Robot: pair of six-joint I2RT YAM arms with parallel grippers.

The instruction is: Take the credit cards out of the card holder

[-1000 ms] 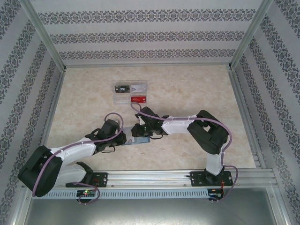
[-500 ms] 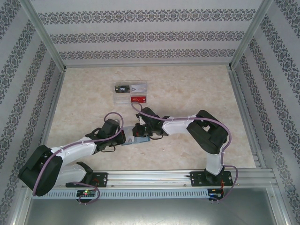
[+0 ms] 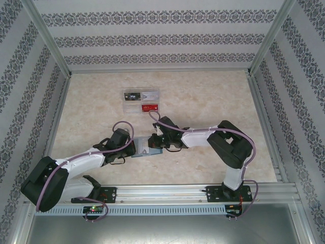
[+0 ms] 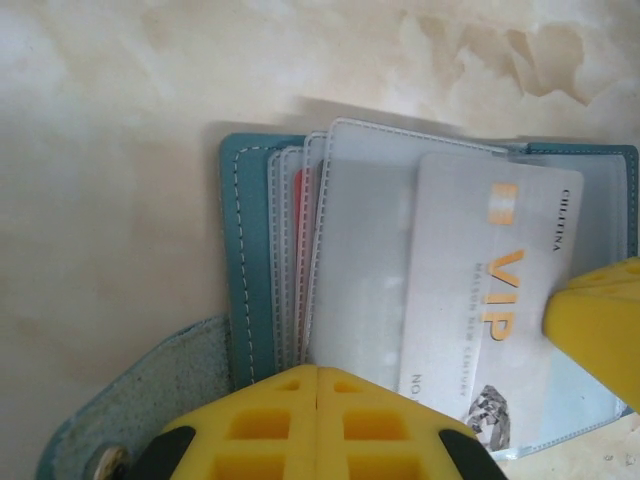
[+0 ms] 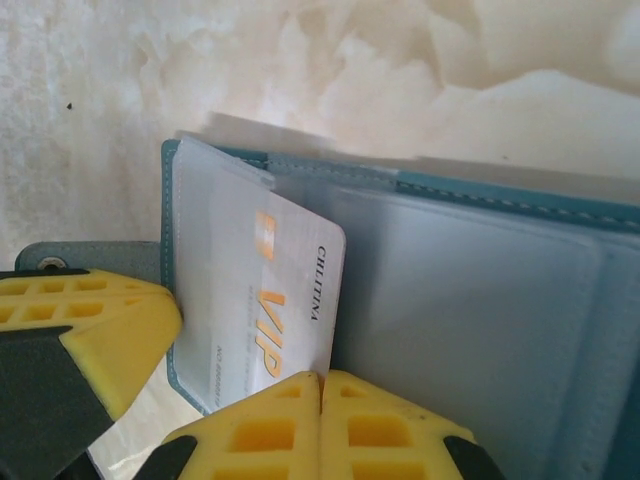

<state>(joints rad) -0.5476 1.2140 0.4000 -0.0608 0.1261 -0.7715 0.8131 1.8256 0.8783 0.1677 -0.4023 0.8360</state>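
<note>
Card holder [image 3: 143, 150] is teal-blue w/ white stitching, lying open and flat on the table [image 3: 213, 101], close to the near edge and a bit left of mid. A fan of clear stitched sleeves [image 4: 360, 250] lies over the inner panel, w/ a red edge showing between two of them. A white VIP card [image 4: 490, 300] w/ orange lettering sits askew, partly out of the top sleeve. A duller grey-blue strap tab [image 4: 130, 400] w/ a snap hangs off one end. Left gripper [image 4: 317, 385] is closed, yellow fingers pinched on the holder's edge by the sleeves. Right gripper [image 5: 321, 385] is closed too, clamped on the VIP card's corner. The two grippers crowd the holder from both ends and cover much of it from above. Well apart, toward the table's far edge, sits a clear plastic tray [image 3: 125, 104] w/ a black card [image 3: 133, 95], a silver card [image 3: 149, 94] and a red card [image 3: 149, 107]. Holder's long axis runs roughly along the near edge, slightly tilted, tab end toward the left arm.
</note>
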